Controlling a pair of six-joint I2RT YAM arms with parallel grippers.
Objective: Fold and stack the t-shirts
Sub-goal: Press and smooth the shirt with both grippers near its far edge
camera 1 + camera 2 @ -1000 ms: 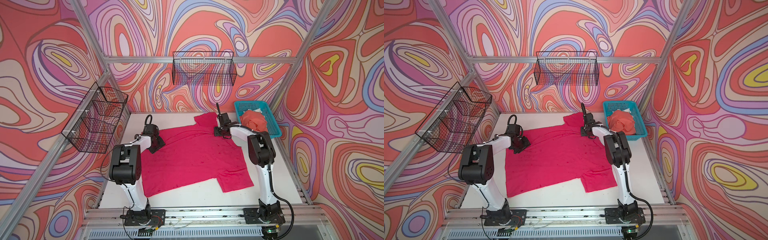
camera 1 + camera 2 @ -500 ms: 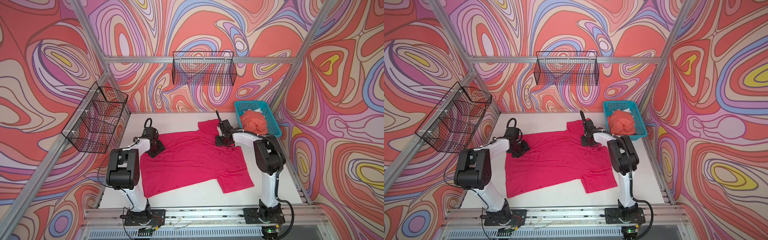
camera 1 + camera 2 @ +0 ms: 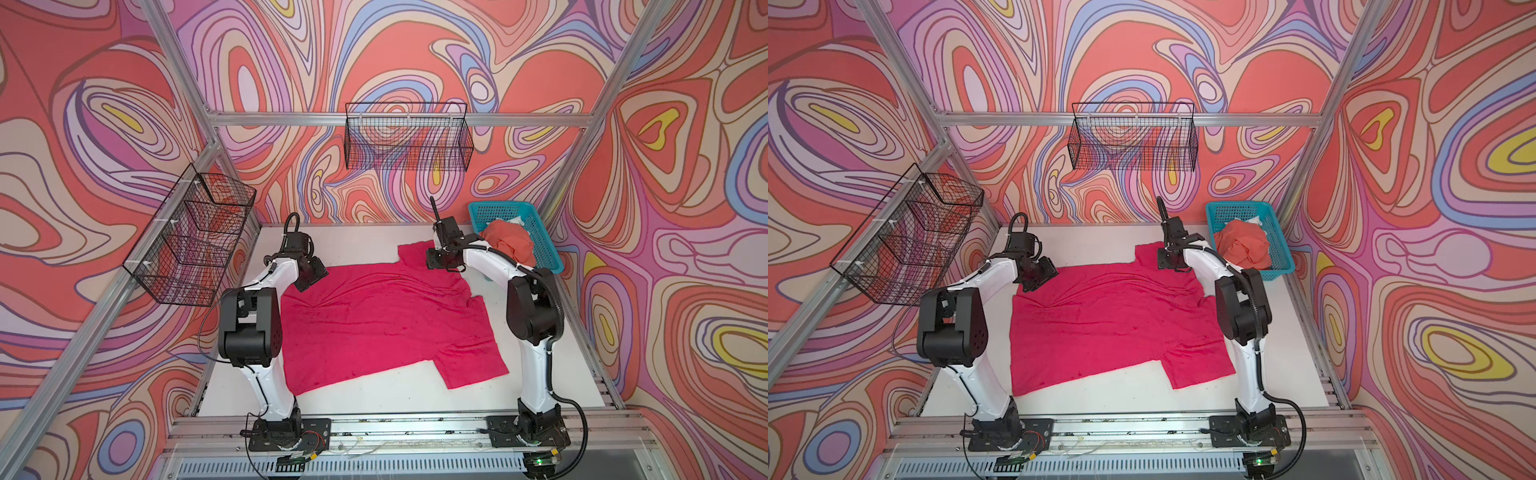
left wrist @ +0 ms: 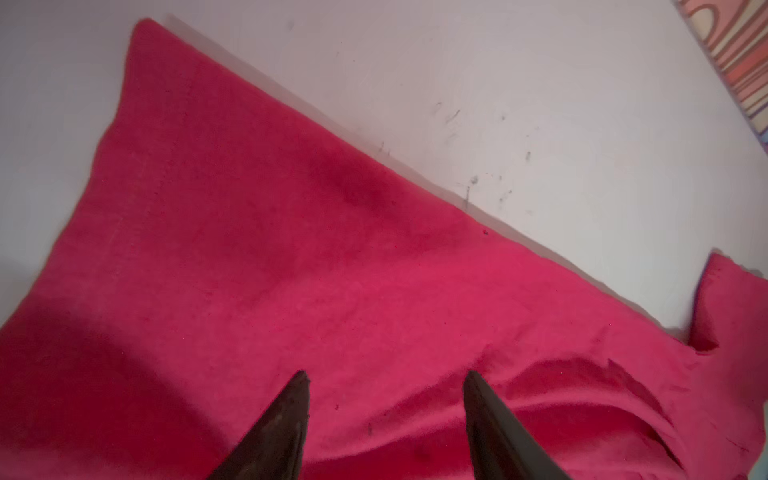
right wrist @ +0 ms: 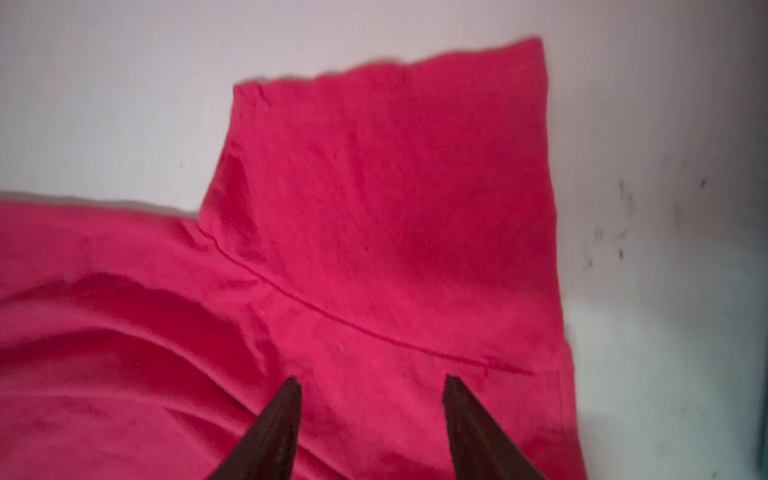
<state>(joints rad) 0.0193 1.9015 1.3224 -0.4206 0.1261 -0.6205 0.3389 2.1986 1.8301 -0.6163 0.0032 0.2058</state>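
In both top views the magenta tee (image 3: 386,324) lies spread on the white counter (image 3: 357,245), rumpled along its far edge. My left claw (image 3: 311,277) is over its far left corner and my right claw (image 3: 442,262) over the far sleeve. The coral tee (image 3: 509,246) sits bunched in the teal basket (image 3: 498,205) at the far right corner. I judge that a careless swing of the right arm could knock that basket. Swirl-patterned walls close in on three sides, with wire baskets (image 3: 407,141) hung on them, so room is tight.

In the left wrist view the jaws stand about half apart and empty, just above the cloth and beside a wrinkle (image 4: 561,374). If I close here I may pinch only one layer, and the fold would drag crooked. The counter looks smooth and scuffed, so the cloth may slide.

In the right wrist view the jaws are likewise half apart and empty, just short of the sleeve seam (image 5: 332,316). Gripping off the seam risks a twisted sleeve.
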